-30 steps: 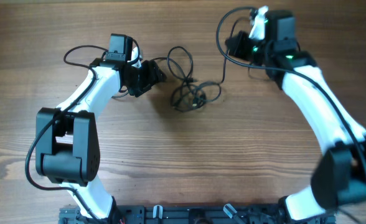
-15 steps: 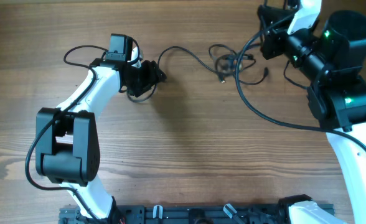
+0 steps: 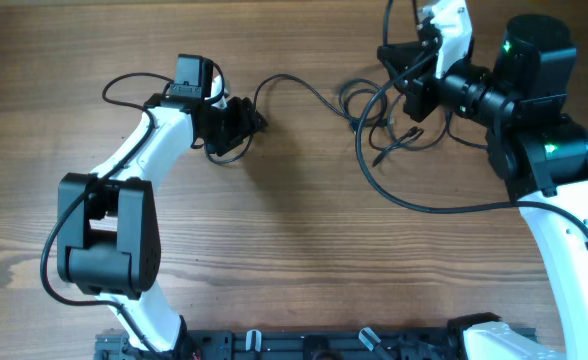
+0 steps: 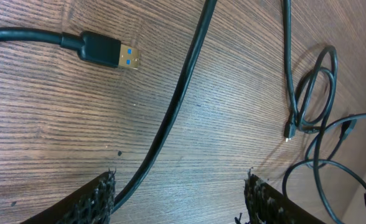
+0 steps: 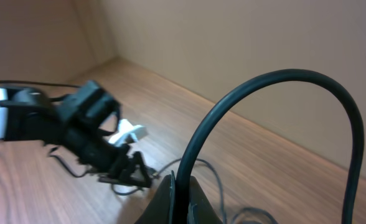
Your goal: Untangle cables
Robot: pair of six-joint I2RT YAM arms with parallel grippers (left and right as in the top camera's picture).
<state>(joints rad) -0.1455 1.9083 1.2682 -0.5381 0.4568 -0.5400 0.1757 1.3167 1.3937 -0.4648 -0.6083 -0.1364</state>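
At upper left of the overhead view, the left gripper [image 3: 244,122] is kept open, and one strand of the cables [image 3: 369,105] is seen passing loose between its fingers [image 4: 102,193]. At upper right, a cable is pinched and held up by the closed right gripper [image 5: 178,194]. Small loops are seen tangled at upper centre, so most of the untangling is judged not yet done.
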